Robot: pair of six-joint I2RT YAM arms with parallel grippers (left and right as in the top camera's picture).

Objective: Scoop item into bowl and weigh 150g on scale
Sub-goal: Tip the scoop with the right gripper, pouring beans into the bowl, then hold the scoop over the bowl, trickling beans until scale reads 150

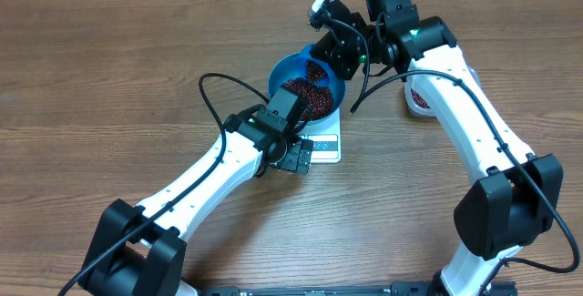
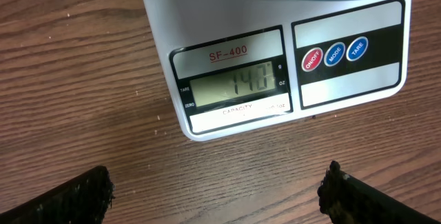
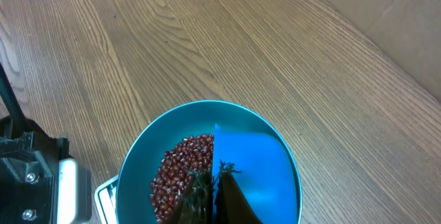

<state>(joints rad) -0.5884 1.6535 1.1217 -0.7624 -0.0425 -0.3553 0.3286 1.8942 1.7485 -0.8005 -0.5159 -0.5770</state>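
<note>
The blue bowl (image 1: 284, 70) stands on the white scale (image 1: 328, 147), with a heap of red-brown beans (image 1: 310, 98) inside. In the right wrist view the beans (image 3: 180, 172) fill the left half of the bowl (image 3: 134, 162). My right gripper (image 3: 215, 170) hangs over the bowl, shut on the edge of a bright blue scoop (image 3: 251, 165) whose blade covers the right half. My left gripper (image 2: 217, 186) is open and empty over bare wood, just in front of the scale (image 2: 344, 79). Its display (image 2: 234, 86) shows a faint reading near 148.
A clear tub (image 1: 419, 98) holding more beans sits on the table right of the bowl, partly hidden behind my right arm. A black cable (image 1: 214, 91) loops over the table left of the bowl.
</note>
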